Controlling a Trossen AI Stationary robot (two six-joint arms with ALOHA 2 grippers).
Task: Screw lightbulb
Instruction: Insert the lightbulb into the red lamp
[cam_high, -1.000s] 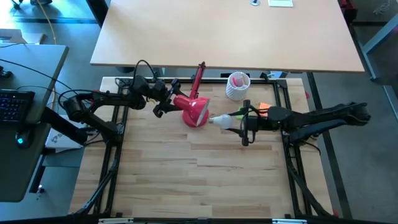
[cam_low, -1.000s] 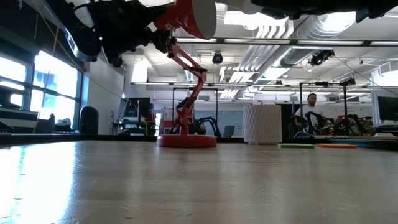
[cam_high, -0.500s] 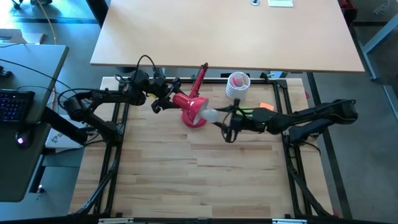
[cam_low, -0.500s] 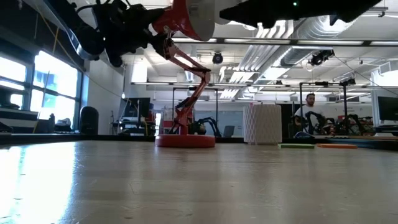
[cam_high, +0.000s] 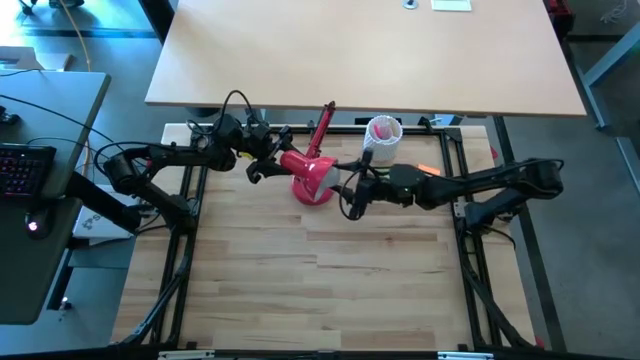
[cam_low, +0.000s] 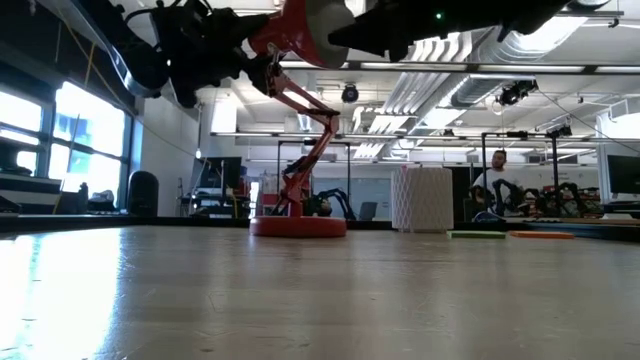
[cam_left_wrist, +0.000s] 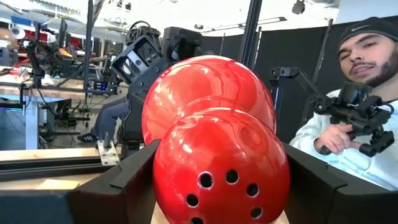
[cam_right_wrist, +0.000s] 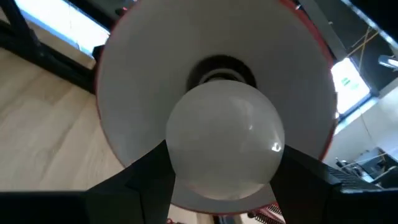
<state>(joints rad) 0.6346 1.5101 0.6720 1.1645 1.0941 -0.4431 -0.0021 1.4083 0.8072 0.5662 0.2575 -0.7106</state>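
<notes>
The red desk lamp stands on its round base (cam_low: 298, 226) at the table's far side, its jointed arm (cam_high: 320, 125) rising to the shade (cam_high: 312, 180). My left gripper (cam_high: 270, 166) is shut on the lamp's red head from the left. My right gripper (cam_high: 346, 190) comes level from the right, shut on the lightbulb (cam_right_wrist: 225, 140), a white globe. The globe sits inside the shade's white mouth (cam_right_wrist: 140, 81), in line with the dark socket (cam_right_wrist: 221, 67). The bulb's screw base is hidden behind the globe. My left gripper pinches the rounded rear of the lamp's head (cam_left_wrist: 214, 168) between its two fingers (cam_left_wrist: 121, 186), one on each side. The fingers come about level from the table's left. The head stays raised on the lamp's arm, well above the table. My right gripper pinches the lightbulb's globe at its two sides (cam_right_wrist: 177, 165) between its two fingers (cam_right_wrist: 140, 180). The fingers come level from the table's right, pointing into the shade. The bulb is clear of the table, its far end toward the socket; whether it touches the socket I cannot tell.
A white perforated pen cup (cam_high: 381, 137) stands at the far side, right of the lamp. Flat orange and green pieces (cam_high: 428, 170) lie under my right arm. A person (cam_left_wrist: 364, 118) sits beyond the table. Bare wood (cam_high: 320, 270) spreads toward the near edge.
My right gripper has gone toward the table's left with the lightbulb, rolling as it went. The bulb, first outside the shade's mouth, now sits within it. My left gripper has kept its hold on the lamp's head and turned it slightly.
</notes>
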